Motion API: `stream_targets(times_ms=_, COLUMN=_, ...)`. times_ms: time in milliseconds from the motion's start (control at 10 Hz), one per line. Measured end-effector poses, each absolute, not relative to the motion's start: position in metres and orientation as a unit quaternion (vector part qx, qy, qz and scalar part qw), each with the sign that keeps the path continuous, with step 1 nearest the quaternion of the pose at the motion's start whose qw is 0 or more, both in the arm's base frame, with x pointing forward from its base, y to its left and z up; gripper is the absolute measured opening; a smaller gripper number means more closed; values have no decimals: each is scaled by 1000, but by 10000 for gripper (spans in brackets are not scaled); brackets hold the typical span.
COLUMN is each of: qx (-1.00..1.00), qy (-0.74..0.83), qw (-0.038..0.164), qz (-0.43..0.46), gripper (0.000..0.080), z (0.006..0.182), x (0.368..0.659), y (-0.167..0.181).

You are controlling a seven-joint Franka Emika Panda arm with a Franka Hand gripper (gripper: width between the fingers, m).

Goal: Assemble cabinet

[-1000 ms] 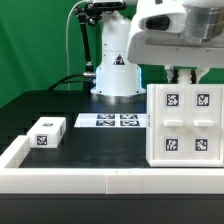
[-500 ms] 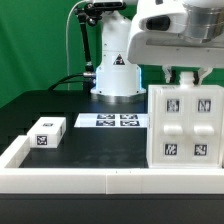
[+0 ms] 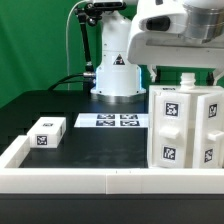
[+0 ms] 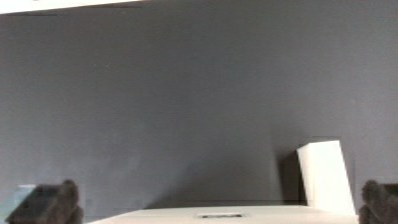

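Observation:
The white cabinet body [image 3: 186,128] stands upright at the exterior view's right, its front facing the camera with two doors ajar, with tag markers on both doors. My gripper [image 3: 187,80] hangs just above its top. In the wrist view the gripper [image 4: 215,203] has its dark fingers [image 4: 54,203] wide apart at the frame's sides. The cabinet's white top [image 4: 196,216] and an upright white panel [image 4: 320,178] lie between them, and I cannot tell whether the fingers touch it. A small white block [image 3: 45,132] with a tag lies at the exterior view's left.
The marker board [image 3: 112,121] lies flat in front of the robot base [image 3: 115,70]. A low white rim [image 3: 70,181] edges the table at the front and left. Cables run behind the base.
The cabinet body's two tagged front doors have swung open: they were shut flat before, and now they stand ajar. The gripper has stayed above it.

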State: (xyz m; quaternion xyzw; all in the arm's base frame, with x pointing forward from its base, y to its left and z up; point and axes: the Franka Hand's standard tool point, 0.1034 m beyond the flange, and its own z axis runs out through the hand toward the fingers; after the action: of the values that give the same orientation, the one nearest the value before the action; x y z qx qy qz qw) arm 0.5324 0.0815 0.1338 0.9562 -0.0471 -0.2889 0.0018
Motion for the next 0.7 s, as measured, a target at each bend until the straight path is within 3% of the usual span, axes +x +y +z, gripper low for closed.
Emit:
stream_targets(times_ms=300, qx=967, qy=-32, qw=-3, qz=-253, gripper=797, z=139, x=529, y=84)
stream_targets(times_ms=500, qx=977, qy=-24, qw=-6, qz=-212, gripper=797, z=141, x=506, y=84)
stream_targets(times_ms=700, qx=984, qy=-16, qw=-6, qz=-179, gripper=797, z=131, x=483, y=91)
